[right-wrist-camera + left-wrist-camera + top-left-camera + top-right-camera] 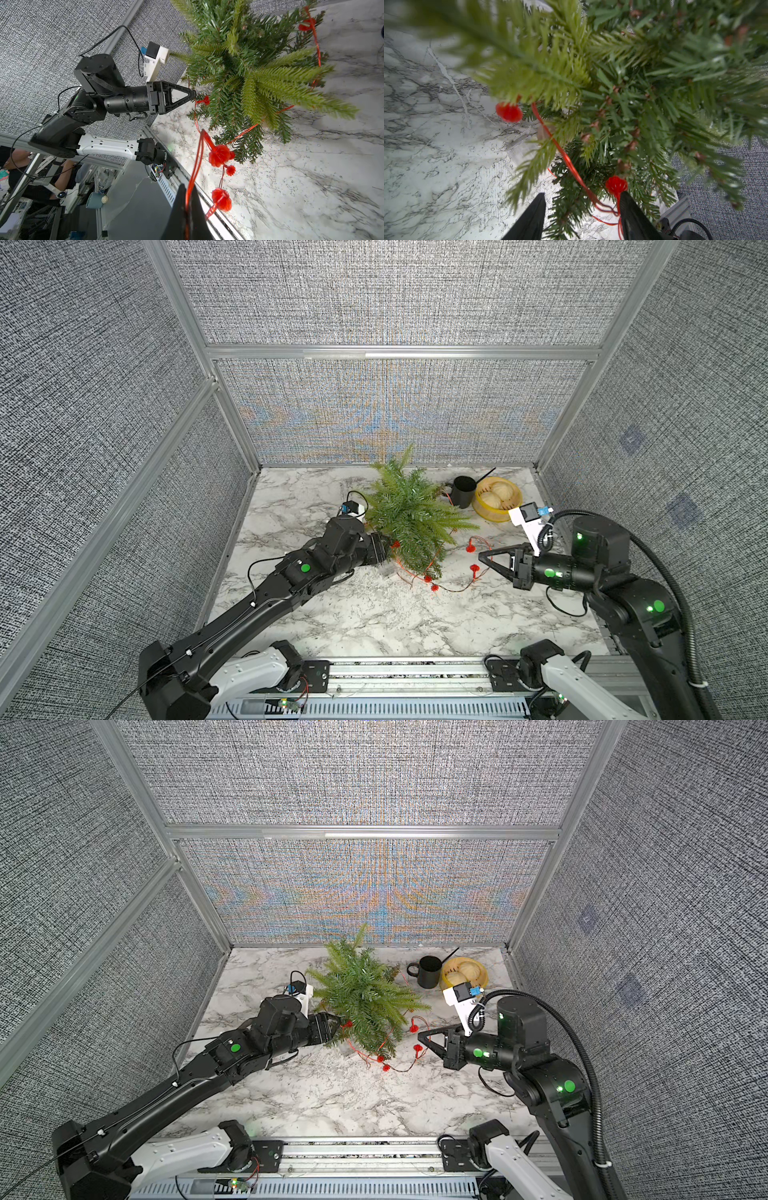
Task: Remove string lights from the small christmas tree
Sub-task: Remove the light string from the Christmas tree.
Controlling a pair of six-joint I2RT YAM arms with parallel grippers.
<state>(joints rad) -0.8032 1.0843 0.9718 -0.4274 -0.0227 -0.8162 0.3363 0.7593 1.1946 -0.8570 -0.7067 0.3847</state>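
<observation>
Red string lights [219,155] pinched by right gripper [188,187]; left gripper [582,194] straddles them

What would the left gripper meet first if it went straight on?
Probably the string lights and low branches of the small christmas tree, just ahead of the left gripper; depth unclear.

Both top views look down; close wrist views share the tree [633,83].

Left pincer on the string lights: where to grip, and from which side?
Grip the string lights on the bare wire beside the bulb, not on the bulb itself. Come from the tree's outer edge, as the left pincer is: there the thin wire crosses its open gap.
</observation>
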